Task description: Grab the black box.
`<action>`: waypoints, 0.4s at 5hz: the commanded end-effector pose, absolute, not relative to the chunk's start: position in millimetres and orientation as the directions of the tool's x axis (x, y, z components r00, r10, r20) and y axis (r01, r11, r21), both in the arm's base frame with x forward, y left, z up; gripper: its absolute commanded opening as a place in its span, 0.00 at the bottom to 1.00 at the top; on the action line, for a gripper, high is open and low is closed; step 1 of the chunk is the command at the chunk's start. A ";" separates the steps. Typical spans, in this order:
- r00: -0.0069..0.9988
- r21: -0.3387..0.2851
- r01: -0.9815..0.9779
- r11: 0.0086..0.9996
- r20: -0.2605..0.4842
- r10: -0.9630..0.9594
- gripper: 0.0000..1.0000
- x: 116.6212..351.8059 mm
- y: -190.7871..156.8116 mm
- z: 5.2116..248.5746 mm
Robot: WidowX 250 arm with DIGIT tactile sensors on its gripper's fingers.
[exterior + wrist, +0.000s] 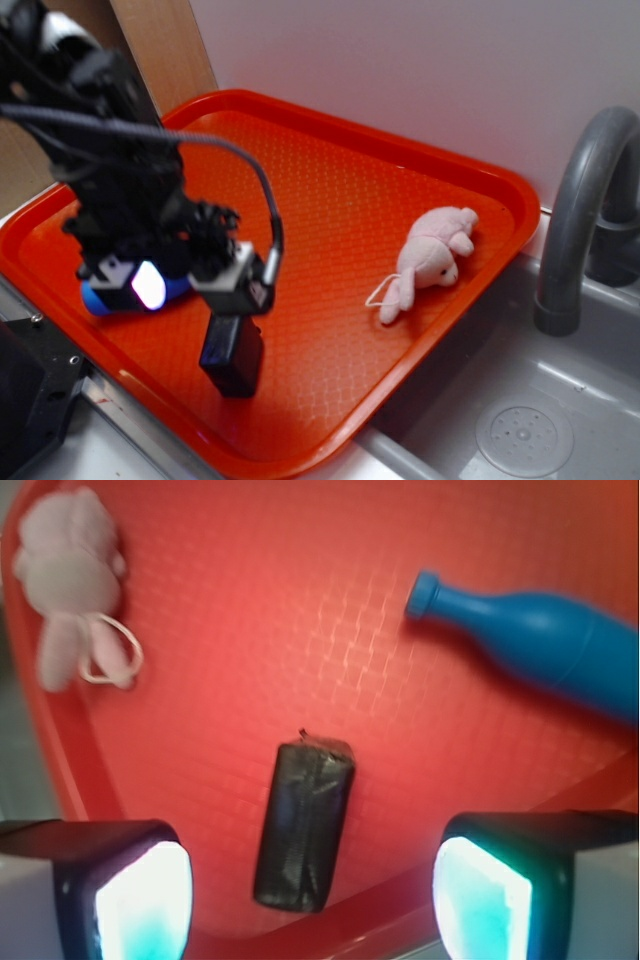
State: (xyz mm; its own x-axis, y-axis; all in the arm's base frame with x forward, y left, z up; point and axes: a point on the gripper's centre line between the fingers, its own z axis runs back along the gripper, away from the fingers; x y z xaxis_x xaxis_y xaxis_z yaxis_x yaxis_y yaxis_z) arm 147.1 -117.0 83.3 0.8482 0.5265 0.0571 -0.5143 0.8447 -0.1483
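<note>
**Pincer poised over the black box, nothing gripped yet**

I count one red tray [330, 190], and everything I care about lies on it, which keeps the pieces from sliding into the sink [520, 420] off to the side of my pincer [312, 890]. One grey faucet [580, 220] stands well apart from it, beyond the tray's edge.

On the tray there is one blue bottle [560, 640] lying flat, ahead of the pincer and toward one finger's side. One pink plush [70, 580] lies ahead on the opposite side, well apart.

One black box [305, 825] lies flat between my two fingers in the wrist view, its long side running away from me, near the tray's rim. The pincer is released, fingers spread wide either side of the box and touching nothing. I judge I'm lined up to lower and close across its narrow width.
</note>
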 end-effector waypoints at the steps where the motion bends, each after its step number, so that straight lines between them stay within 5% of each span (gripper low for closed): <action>1: 0.864 -0.185 -0.495 0.849 -0.002 0.503 1.00 157.8 -139.6 50.7; 2: 0.864 -0.128 -0.497 0.858 0.026 0.504 0.00 153.1 -140.5 40.5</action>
State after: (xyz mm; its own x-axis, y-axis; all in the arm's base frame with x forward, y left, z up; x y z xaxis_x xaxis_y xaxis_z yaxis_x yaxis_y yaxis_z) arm 147.8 -133.0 33.7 0.8611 0.5081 0.0170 -0.5042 0.8578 -0.0993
